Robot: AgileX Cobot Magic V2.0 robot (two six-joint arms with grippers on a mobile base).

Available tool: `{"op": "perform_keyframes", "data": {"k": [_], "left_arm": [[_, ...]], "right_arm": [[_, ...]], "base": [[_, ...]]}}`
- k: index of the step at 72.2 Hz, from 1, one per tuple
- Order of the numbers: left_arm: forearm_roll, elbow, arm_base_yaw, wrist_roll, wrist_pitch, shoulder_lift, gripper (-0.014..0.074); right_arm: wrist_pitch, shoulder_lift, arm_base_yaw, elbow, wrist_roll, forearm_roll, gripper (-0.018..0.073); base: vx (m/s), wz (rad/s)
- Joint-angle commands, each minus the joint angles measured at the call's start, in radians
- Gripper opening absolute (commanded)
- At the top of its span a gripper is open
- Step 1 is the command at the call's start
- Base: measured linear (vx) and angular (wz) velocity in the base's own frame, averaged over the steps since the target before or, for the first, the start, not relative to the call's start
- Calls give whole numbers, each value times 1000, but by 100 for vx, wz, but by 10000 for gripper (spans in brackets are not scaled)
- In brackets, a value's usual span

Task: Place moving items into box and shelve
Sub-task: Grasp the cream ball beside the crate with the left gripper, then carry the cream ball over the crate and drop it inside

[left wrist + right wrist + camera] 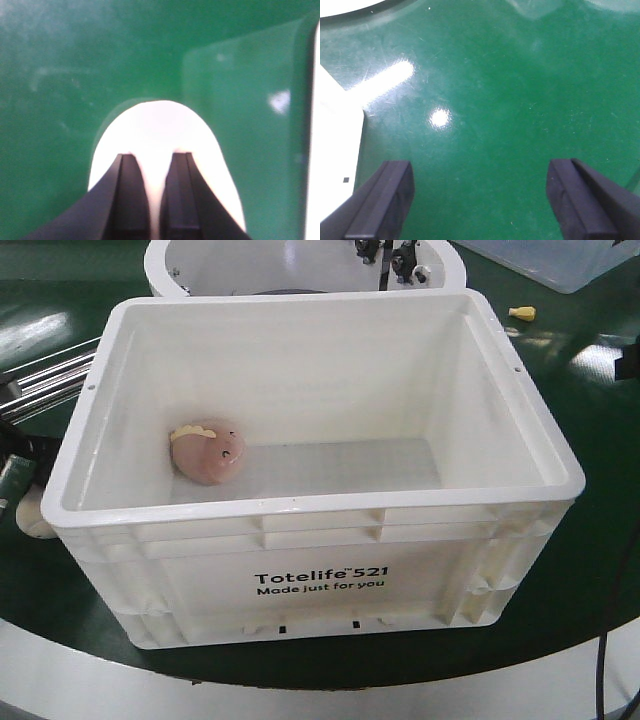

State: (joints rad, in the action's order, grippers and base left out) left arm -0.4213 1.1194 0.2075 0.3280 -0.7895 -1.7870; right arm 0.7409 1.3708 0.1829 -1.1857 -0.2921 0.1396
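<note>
Left gripper (155,161) pinches cream item (155,125); right gripper (481,169) spread above table (495,75)

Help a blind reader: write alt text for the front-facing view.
A white crate printed "Totelife 521" stands on a green table, holding one pinkish toy with a tiny dark face near its left wall. A cream toy shows at far left, outside the crate; a round white tub stands behind.

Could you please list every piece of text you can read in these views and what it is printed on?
"Totelife 521": front wall of the white crate, black print.
"Made just for you": same wall, directly beneath.
The tiny mark after "Totelife" is too small to read.
Neither wrist view shows text.
</note>
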Motion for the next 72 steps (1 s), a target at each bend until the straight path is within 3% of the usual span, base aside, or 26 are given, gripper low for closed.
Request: {"op": "perform_keyframes", "data": {"k": [1, 14, 33, 39, 45, 51, 57, 72], "left_arm": [[6, 34, -12, -53, -22, 84, -3], [47, 113, -12, -94, 24, 218, -3], [26, 263, -12, -104, 73, 385, -3], [-52, 306, -12, -104, 68, 422, -3], [-216, 335, -18, -77, 32, 445, -3], [-347, 336, -52, -2, -4, 452, -3], [-421, 336, -117, 40, -32, 441, -3], [-428, 331, -315, 37, -35, 393, -1]], "right_arm": [[-65, -29, 5, -28, -11, 2, 587], [-65, -29, 5, -28, -11, 2, 587], [-65, -29, 5, -28, -10, 3, 587], [-65, -29, 5, -28, -10, 6, 587], [-65, -29, 5, -28, -10, 22, 587], [-65, -29, 5, -28, -12, 56, 587], [-66, -29, 5, -28, -15, 63, 587], [-69, -29, 5, -28, -26, 62, 587]], "base": [[0, 0], [0, 0], [0, 0], [0, 0], [0, 0], [0, 0], [0, 0], [0, 0]]}}
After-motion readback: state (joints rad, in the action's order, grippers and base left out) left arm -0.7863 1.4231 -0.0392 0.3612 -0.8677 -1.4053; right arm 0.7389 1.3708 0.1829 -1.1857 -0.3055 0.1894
